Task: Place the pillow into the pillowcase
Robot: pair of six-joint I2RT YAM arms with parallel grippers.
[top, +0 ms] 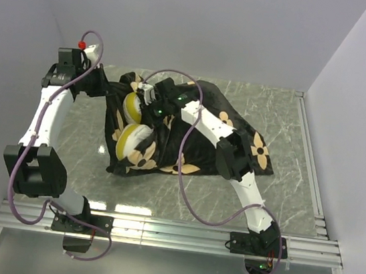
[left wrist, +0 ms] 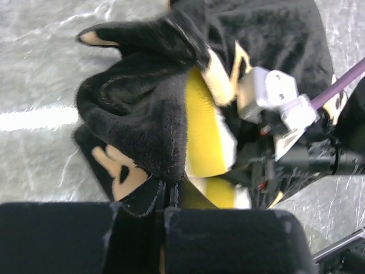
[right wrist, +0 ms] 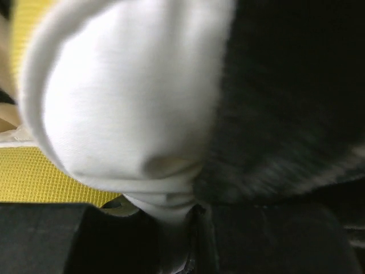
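Note:
The black pillowcase with tan flowers lies crumpled mid-table, its mouth facing left. The pillow bulges out of that mouth, white with a yellow band, mostly hidden inside. My left gripper is shut on the black edge of the pillowcase at the mouth's far-left side, beside the yellow band of the pillow. My right gripper is shut on a fold of the white pillow, with the dark pillowcase pressed along its right. In the top view the right arm lies across the pillowcase.
The grey marbled table is walled in white at the back and both sides. A metal rail runs along the near edge by the arm bases. Purple cables loop over the right arm and pillowcase.

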